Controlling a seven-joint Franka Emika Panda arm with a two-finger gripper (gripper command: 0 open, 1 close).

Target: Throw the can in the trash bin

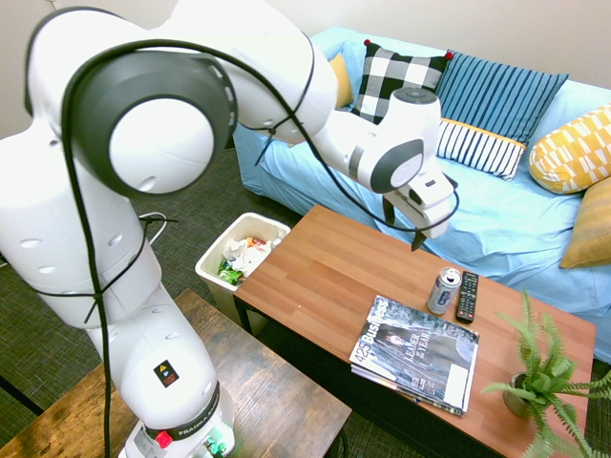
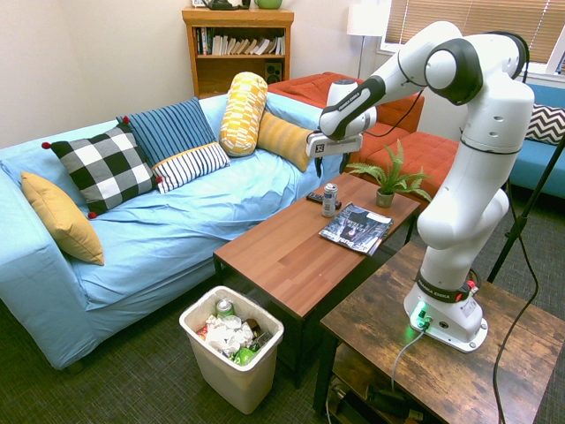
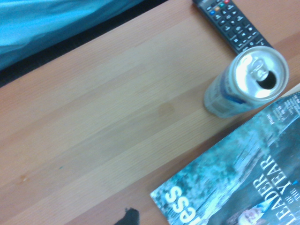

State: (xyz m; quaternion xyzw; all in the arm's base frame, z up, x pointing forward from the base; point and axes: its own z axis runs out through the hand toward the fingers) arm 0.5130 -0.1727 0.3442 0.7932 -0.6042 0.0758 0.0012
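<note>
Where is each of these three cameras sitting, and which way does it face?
First exterior: high behind the white arm, facing the light-blue sofa; arm and base show.
Second exterior: opposite side, facing the wooden bookshelf; arm and base show.
Wrist: on the arm, looking down at the brown wooden table; only a dark sliver shows.
All share the silver drink can; both exteriors show the cream bin.

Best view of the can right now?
Wrist view: the can is large there, its opened top and pull tab visible. First exterior view shows it small, upright between remote and magazines; second exterior view shows it smaller, upright by the magazines.
</note>
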